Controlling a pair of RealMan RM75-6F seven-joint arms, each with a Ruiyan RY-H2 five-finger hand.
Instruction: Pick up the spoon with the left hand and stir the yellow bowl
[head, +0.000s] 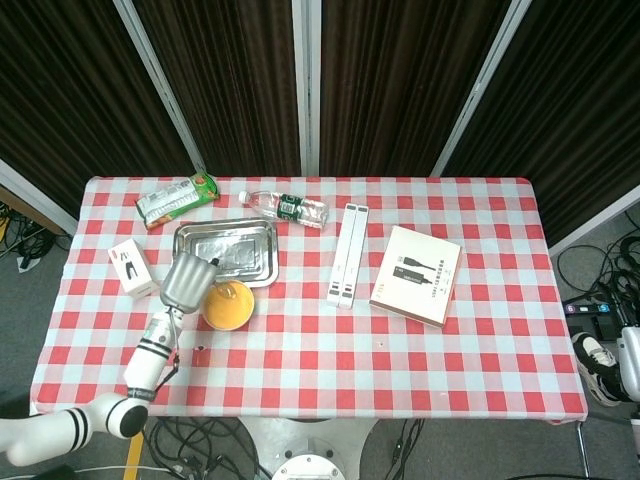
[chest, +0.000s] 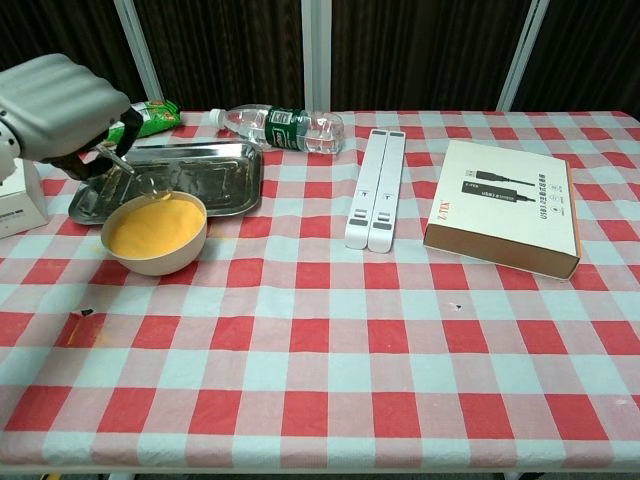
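Observation:
The yellow bowl (head: 228, 305) (chest: 155, 232), filled with orange-yellow contents, stands on the checked cloth in front of the metal tray. My left hand (head: 185, 280) (chest: 60, 105) hovers to the bowl's left, over the tray's near-left corner, and holds a clear spoon (chest: 135, 172). The spoon slants down to the right, and its tip is just above the bowl's far rim. In the head view the spoon's tip shows over the bowl. My right hand shows only at the right edge of the head view.
A metal tray (head: 262, 238) (chest: 235, 170) lies behind the bowl. A water bottle (chest: 285, 128) and a green snack pack (head: 176, 198) lie further back. A small white box (head: 132, 267) is at the left, with a white folding stand (chest: 373, 188) and a flat carton (chest: 505, 205) to the right.

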